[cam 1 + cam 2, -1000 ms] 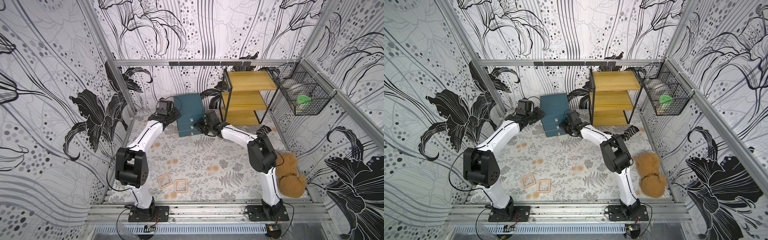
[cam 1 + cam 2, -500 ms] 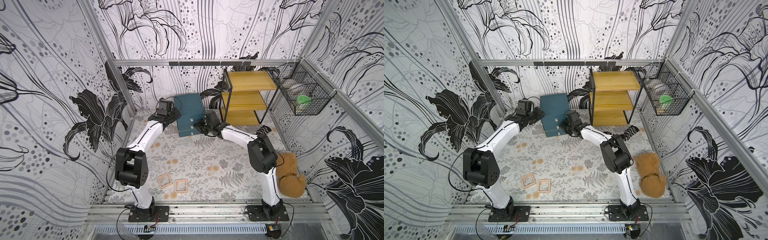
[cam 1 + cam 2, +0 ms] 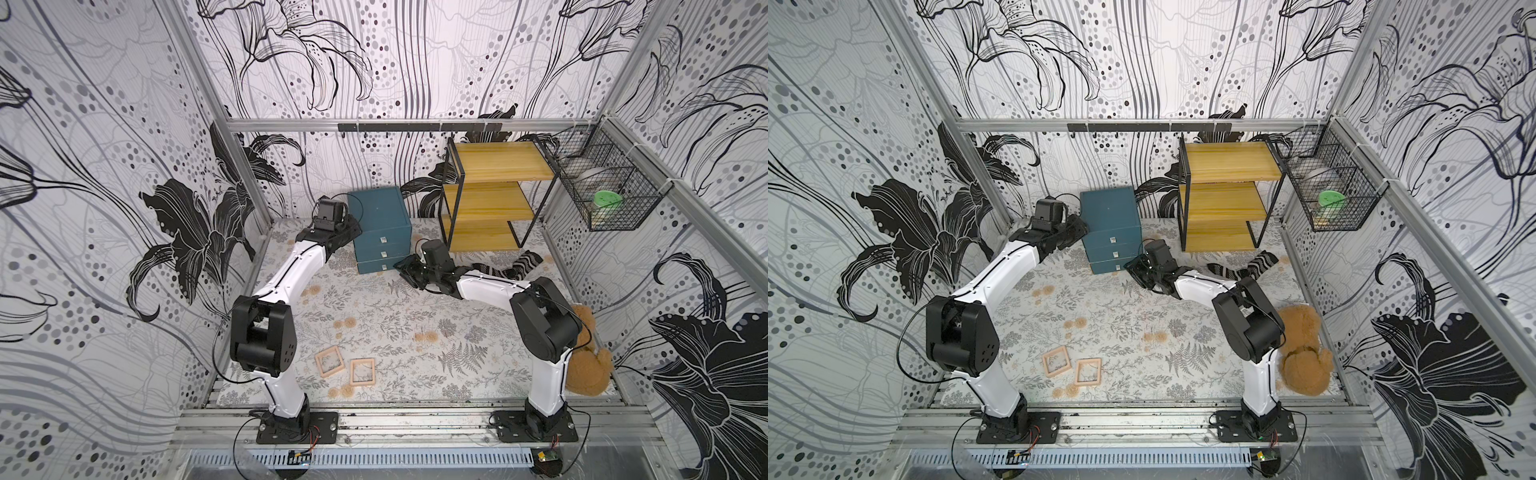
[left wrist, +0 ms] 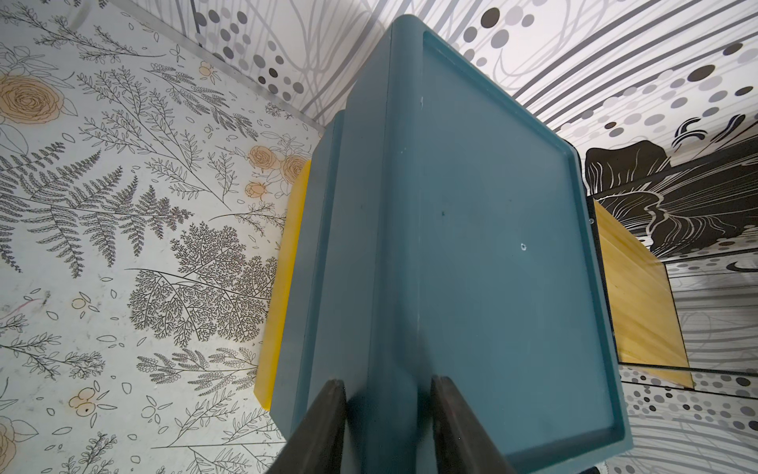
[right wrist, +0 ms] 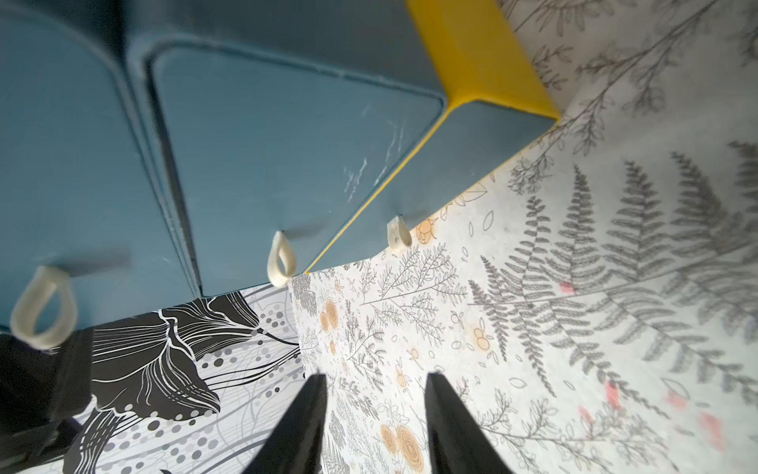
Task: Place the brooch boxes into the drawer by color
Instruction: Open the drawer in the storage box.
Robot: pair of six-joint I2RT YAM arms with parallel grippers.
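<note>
Left wrist view: the left gripper (image 4: 387, 383) clamps the top edge of the dark teal-blue three-drawer chest (image 4: 492, 246). The right gripper (image 5: 375, 379), at its five o'clock, gapes empty.

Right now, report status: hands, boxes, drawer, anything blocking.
Left hand clamped on chest edge. Right hand open, empty, near bottom drawer, drawer slightly out. Two tan boxes loose on table. Sock off to the side, not blocking.

Bright, even light; soft shadows; rt wrist view blurry.

right gripper (image 5: 376, 379) opened, backed off drawer (image 3: 380, 216)
</note>
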